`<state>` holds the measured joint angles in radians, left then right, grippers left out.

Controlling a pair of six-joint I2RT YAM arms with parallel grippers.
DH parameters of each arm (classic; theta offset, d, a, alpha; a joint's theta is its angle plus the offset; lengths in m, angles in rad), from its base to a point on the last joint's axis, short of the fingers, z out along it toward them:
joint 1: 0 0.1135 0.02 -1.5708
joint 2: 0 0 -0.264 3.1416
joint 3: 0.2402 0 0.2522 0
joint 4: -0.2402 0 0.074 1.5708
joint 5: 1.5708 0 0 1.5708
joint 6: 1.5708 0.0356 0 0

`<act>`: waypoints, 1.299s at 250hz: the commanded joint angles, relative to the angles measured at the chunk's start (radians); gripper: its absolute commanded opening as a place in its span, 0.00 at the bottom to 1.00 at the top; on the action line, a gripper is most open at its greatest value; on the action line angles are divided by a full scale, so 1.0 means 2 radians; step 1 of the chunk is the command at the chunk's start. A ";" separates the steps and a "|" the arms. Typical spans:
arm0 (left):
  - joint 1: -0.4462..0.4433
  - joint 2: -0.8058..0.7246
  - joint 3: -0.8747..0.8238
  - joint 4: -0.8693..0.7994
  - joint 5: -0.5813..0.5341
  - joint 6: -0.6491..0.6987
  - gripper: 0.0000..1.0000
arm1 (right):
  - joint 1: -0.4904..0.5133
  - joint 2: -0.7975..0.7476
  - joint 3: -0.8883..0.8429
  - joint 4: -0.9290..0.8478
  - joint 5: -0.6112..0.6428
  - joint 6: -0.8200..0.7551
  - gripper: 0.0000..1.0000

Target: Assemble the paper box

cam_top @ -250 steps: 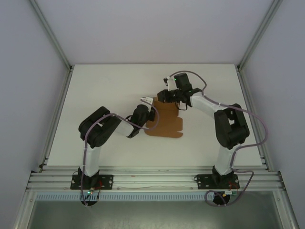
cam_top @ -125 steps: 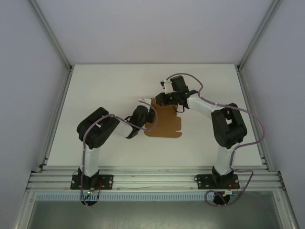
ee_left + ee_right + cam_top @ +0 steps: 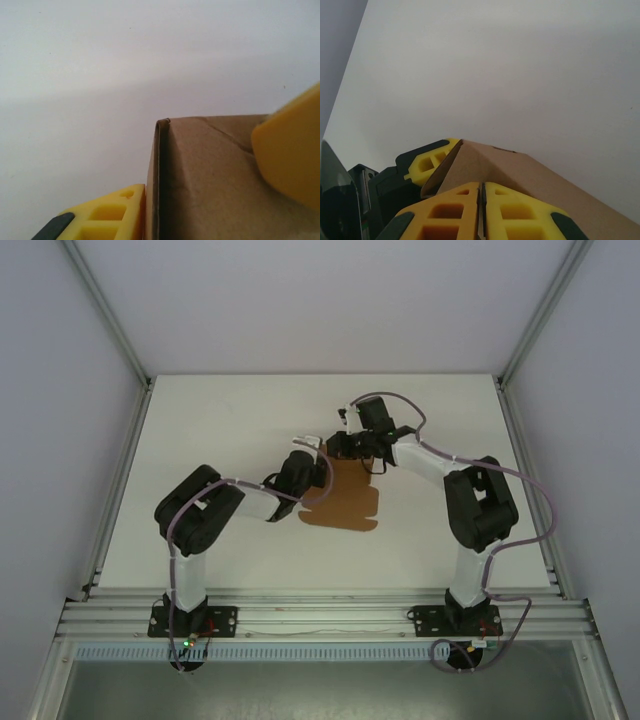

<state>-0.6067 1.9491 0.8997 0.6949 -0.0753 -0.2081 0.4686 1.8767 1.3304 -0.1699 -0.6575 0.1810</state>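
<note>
The paper box (image 3: 345,502) is a flat brown cardboard sheet on the white table (image 3: 220,420), its far left part lifted into a ridge (image 3: 520,170). My right gripper (image 3: 338,445) holds that far edge. Its yellow fingers (image 3: 455,210) are pressed together on the fold that runs into them. My left gripper (image 3: 312,452) is at the same corner from the left. In the left wrist view its jaws stand a little apart astride the raised flap (image 3: 156,175). One finger (image 3: 110,215) lies against the flap's outer face and the other (image 3: 290,150) over the wide panel.
Aluminium rails (image 3: 120,470) and grey walls bound the table on the left, right and far sides. The arm bases (image 3: 190,620) sit on the near rail. Bare white tabletop surrounds the sheet.
The right gripper has barely moved, staying close to the left gripper at the sheet's far left corner. The left arm has risen slightly. The sheet's near edge has shifted a little.
</note>
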 commanded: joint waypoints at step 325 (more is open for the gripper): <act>-0.009 -0.047 -0.058 -0.008 -0.061 -0.016 0.35 | 0.004 0.008 -0.003 -0.029 0.034 0.068 0.10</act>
<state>-0.6388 1.8332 0.7414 0.6853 -0.1905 -0.2707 0.4728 1.8774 1.3277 -0.1612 -0.6247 0.3145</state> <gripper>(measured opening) 0.373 0.097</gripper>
